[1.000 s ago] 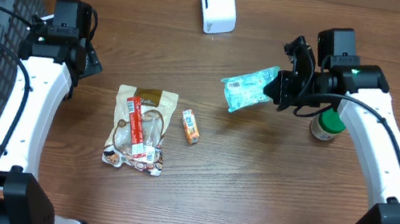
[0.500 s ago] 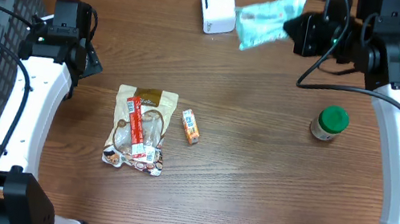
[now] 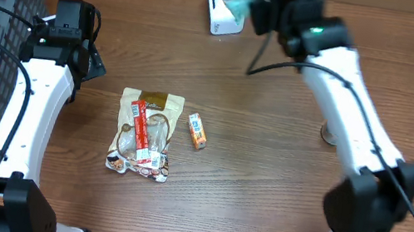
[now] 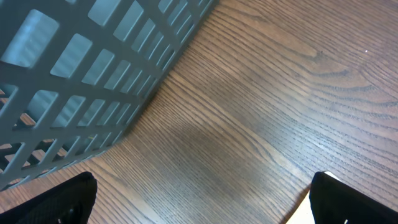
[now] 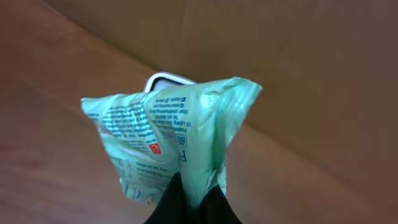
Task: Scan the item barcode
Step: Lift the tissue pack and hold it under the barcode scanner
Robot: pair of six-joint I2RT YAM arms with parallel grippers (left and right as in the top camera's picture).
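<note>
My right hand (image 5: pixel 189 200) is pressed together, pinching the bottom fold of the pale green packet (image 5: pixel 174 137) between its dark fingertips. A second ago I held that packet low over the middle right of the desk. Half a second ago it was up beside the scanner. Now it hangs at the far edge, right over the top of the white scanner (image 3: pixel 222 16), and my right arm stretches much farther left across the desk than it did. My left hand (image 4: pixel 199 208) has not shifted at all. It is spread wide, one dark fingertip in each lower corner of its own view, with nothing between them.

My right wrist view shows what the overhead cannot: the packet's printed face with small blue text and a little red mark, crumpled and fanned upward, and only the scanner's rounded white top peeking out behind it. I cannot make out a barcode there. The overhead view shows what my wrists miss: a snack bag (image 3: pixel 145 135) with a red label lying flat near the middle, and a small orange box (image 3: pixel 198 130) just beside it on its right, both well apart from the scanner. My left wrist view adds the grey mesh basket (image 4: pixel 74 74) close up, standing on the desk at the far left.

The desk (image 3: pixel 261 193) is brown wood with a clear grain. Beyond its far edge, a plain tan surface rises behind the scanner.
</note>
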